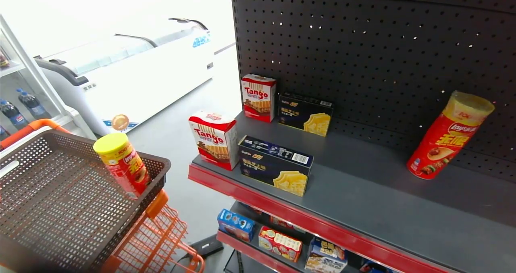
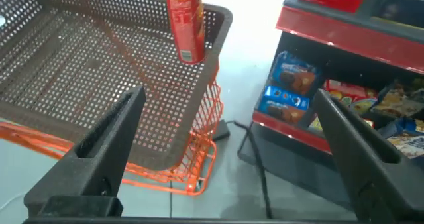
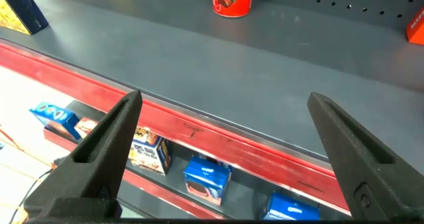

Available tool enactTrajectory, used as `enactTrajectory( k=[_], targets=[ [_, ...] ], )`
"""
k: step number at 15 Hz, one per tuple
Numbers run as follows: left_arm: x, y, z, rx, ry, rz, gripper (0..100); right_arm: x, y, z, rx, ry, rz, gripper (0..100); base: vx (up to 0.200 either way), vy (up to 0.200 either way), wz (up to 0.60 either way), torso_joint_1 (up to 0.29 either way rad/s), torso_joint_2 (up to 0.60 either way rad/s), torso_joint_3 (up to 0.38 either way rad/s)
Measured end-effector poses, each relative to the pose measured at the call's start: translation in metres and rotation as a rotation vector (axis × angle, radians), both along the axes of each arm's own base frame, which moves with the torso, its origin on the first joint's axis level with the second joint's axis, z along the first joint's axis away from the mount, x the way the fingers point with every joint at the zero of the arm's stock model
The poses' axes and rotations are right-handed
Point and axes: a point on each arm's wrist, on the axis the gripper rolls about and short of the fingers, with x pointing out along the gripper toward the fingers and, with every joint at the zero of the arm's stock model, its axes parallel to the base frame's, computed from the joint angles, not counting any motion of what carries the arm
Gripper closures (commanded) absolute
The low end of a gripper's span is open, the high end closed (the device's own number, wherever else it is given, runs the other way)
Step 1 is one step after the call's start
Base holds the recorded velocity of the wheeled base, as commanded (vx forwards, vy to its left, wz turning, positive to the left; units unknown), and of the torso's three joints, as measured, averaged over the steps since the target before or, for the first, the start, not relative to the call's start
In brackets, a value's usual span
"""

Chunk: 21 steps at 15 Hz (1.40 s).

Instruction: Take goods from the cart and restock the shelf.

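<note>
Red chip can [image 1: 122, 164] stands upright in the cart basket [image 1: 48, 208], well apart from the shelf [image 1: 363, 192]. Left gripper [image 2: 228, 98], jaws apart, should centre on it, gripping mid-body. Right gripper [image 3: 225, 99] hangs spread over the shelf.

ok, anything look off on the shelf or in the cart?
Nothing clearly wrong. The chips can on the shelf looks tilted toward the pegboard, but the can in the cart slants the opposite way, so it's likely lens perspective. Boxes stand upright, nothing spilled.
</note>
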Motion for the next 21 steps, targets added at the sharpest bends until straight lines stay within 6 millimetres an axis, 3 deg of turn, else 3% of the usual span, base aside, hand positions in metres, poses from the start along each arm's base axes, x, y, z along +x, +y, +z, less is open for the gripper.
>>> enactTrajectory(
  k=[4,10,15,21],
  targets=[
    [0.075,0.012,0.007,-0.005,0.118,0.086,0,0.0,0.0,0.0,0.0,0.0,0.001,0,0.0,0.0,0.0,0.0,0.0,0.0],
    [0.18,0.033,-0.016,0.029,-0.044,0.119,0,0.0,0.0,0.0,0.0,0.0,0.0,0,0.0,0.0,0.0,0.0,0.0,0.0],
    [0.223,0.047,-0.054,0.063,-0.057,0.167,0,0.0,0.0,0.0,0.0,0.0,0.001,0,0.0,0.0,0.0,0.0,0.0,0.0],
    [0.273,0.06,-0.076,0.084,-0.128,0.166,0,0.0,0.0,0.0,0.0,0.0,0.0,0,0.0,0.0,0.0,0.0,0.0,0.0]
  ],
)
